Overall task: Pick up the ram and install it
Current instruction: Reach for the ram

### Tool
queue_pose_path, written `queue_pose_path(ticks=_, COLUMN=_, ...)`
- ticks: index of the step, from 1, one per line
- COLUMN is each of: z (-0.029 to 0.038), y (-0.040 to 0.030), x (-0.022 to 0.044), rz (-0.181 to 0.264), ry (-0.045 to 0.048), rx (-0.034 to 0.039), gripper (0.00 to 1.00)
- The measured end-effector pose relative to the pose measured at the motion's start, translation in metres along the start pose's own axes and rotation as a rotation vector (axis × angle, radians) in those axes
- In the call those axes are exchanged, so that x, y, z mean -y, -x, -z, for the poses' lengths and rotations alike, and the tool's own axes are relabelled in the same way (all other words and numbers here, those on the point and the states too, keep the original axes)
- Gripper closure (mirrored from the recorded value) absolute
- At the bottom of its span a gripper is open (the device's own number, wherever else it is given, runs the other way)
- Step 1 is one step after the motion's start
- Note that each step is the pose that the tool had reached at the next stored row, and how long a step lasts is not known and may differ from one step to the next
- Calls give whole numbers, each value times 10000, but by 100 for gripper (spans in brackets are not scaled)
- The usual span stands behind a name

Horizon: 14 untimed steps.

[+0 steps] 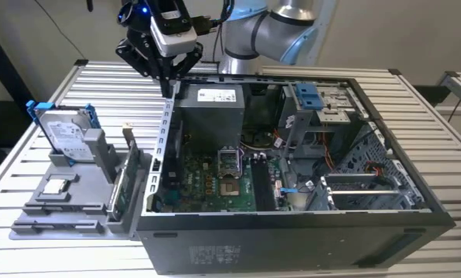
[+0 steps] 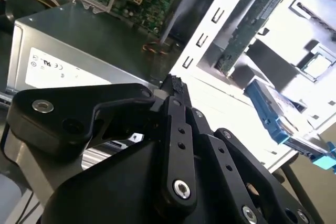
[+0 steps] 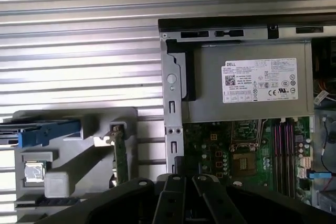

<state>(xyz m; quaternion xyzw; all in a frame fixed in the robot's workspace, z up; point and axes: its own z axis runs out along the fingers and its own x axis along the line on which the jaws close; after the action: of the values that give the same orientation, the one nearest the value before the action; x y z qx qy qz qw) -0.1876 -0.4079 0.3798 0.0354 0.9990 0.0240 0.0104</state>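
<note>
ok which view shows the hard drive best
The exterior view: the hard drive stands upright in its grey holder, face visible. The first wrist view sees it edge-on; the second wrist view catches a blue-railed end.

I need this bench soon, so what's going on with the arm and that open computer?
The arm's gripper hangs over a corner of the open computer case, by the power supply. Its fingers look shut with nothing between them, so no ram is picked up. A hard drive with blue rails and a green card stand in the gray holder beside the case.
</note>
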Motion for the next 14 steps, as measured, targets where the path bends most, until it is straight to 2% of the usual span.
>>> queue_pose_path(ticks=7, z=-3, y=-220, x=66, rz=1, ry=-1, rx=-1, gripper=89)
queue_pose_path(ticks=14, z=0, y=-473, x=139, rz=0, ry=0, rx=0, gripper=89)
